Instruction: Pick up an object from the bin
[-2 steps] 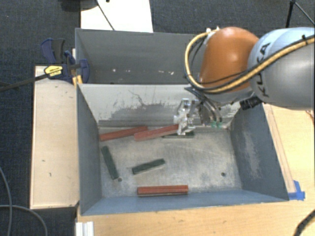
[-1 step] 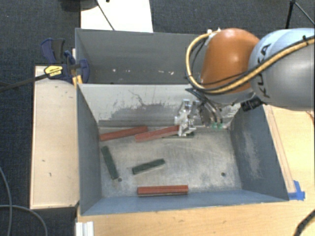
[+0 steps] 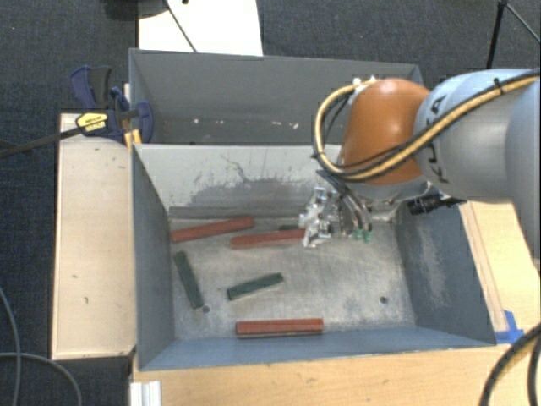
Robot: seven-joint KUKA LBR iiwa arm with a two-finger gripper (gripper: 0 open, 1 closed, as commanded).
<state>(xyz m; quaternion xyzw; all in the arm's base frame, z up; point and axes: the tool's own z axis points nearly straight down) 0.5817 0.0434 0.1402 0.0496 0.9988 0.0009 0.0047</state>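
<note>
Toward the back of the grey metal bin (image 3: pixel 154 252), right of centre, the two-finger gripper (image 3: pixel 321 225) hung low over the floor, at the right-hand end of a flat reddish-brown bar (image 3: pixel 264 240) lying lengthwise below the rear wall. I judged the step in hand to be the closing-in for a grasp, with nothing lifted. That bar lay flat, as did a second reddish-brown bar (image 3: pixel 211 229) just beyond its other end, two dark green bars (image 3: pixel 254 286) nearer the middle, and a third reddish-brown bar (image 3: pixel 279 327) along the front wall. Whether the gripper was released or clenched I could not tell, nor whether it touched the bar's end or stood just beside it; I saw nothing held in it. The next move, as I read it, called for settling squarely across the bar's narrow width before clamping, since a bite on the very end might let it swing or slip on the lift.
</note>
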